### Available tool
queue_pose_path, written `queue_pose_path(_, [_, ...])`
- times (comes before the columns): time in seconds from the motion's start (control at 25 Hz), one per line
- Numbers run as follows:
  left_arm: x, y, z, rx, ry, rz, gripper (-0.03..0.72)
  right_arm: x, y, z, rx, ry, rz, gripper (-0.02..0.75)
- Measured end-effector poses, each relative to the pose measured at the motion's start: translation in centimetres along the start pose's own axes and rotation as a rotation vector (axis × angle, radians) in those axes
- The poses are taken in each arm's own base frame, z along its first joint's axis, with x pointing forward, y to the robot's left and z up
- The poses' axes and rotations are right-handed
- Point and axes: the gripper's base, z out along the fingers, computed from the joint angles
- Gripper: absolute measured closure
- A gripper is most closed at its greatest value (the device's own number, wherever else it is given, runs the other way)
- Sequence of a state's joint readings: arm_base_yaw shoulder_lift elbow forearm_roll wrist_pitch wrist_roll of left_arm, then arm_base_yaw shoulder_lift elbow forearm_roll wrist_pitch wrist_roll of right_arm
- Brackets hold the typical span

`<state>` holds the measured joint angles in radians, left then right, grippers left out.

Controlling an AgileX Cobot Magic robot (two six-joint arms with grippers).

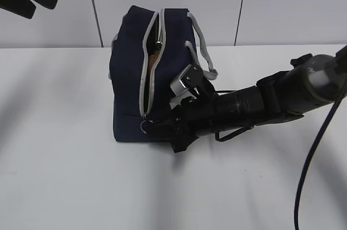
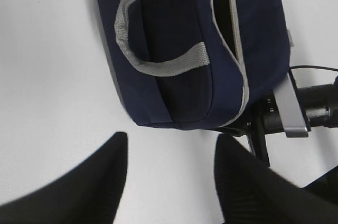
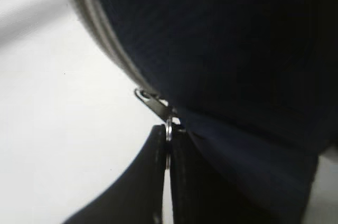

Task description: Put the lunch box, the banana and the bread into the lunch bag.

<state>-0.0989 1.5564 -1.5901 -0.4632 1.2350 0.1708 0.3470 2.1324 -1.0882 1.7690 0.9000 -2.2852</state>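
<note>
Right wrist view: right gripper pinches ring pull.

I'm working in what looks like a lab or test bay rather than anyone's home. The surface is plain matte white and bare apart from the navy lunch bag. Behind it runs a wall of pale grey panels split by thin dark vertical seams. A black cable trails loose off the right arm. Lighting is flat and even, shadows soft.
</note>
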Motion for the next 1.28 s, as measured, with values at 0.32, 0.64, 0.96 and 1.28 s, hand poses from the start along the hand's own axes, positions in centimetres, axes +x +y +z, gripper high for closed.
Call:
queue_pose_path(0.32, [0.0, 0.0, 0.0, 0.001, 0.001, 0.000, 0.309, 0.3, 0.8, -0.5, -0.021, 0.047, 0.007, 0.754])
queue_pose_path(0.64, [0.0, 0.0, 0.0, 0.001, 0.001, 0.000, 0.309, -0.9, 1.1, -1.1, -0.017, 0.043, -0.014, 0.754])
queue_pose_path(0.96, [0.0, 0.0, 0.0, 0.001, 0.001, 0.000, 0.309, -2.5, 1.7, -2.1, -0.016, 0.035, -0.065, 0.754])
queue_pose_path(1.28, [0.0, 0.0, 0.0, 0.001, 0.001, 0.008, 0.310, -4.8, 2.5, -3.4, -0.020, -0.004, -0.129, 0.754])
